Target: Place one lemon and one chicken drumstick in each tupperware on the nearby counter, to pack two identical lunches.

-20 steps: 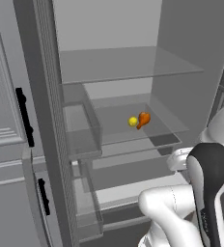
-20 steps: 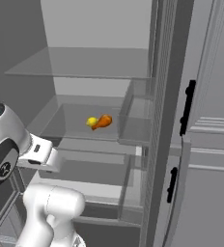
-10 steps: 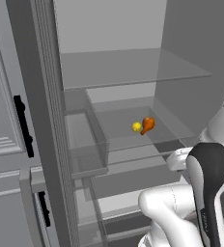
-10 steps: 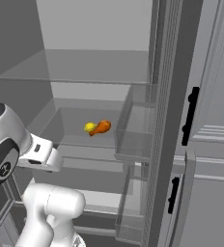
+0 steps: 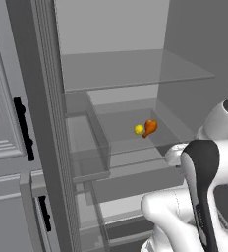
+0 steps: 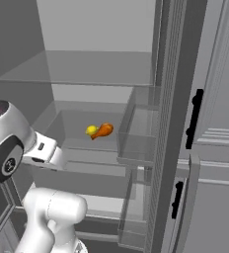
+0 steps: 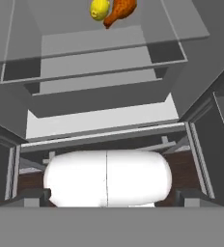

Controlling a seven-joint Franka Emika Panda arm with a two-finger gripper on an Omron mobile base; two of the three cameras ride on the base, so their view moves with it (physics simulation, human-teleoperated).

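An open fridge is showing its glass shelves (image 5: 135, 69). 1 yellow lemon (image 5: 138, 129) and 1 orange-brown chicken drumstick (image 5: 150, 127) are sitting on the middle glass shelf, touching each other. In the left base view the lemon is lying to the left of the drumstick. In the right base view the lemon (image 6: 91, 130) is again on the left, with the drumstick (image 6: 103, 131) beside it.

In the hand view, the lemon (image 7: 99, 8) and the drumstick (image 7: 120, 11) are showing at the top edge, on the glass above lower shelves. The gripper (image 7: 107, 198) is sitting low in this view, well apart from the food. Its 2 dark fingertips (image 7: 35, 196) are standing far apart, so the jaws are wide and are holding nothing.

The fridge door bins (image 6: 136, 133) are hanging at the side.
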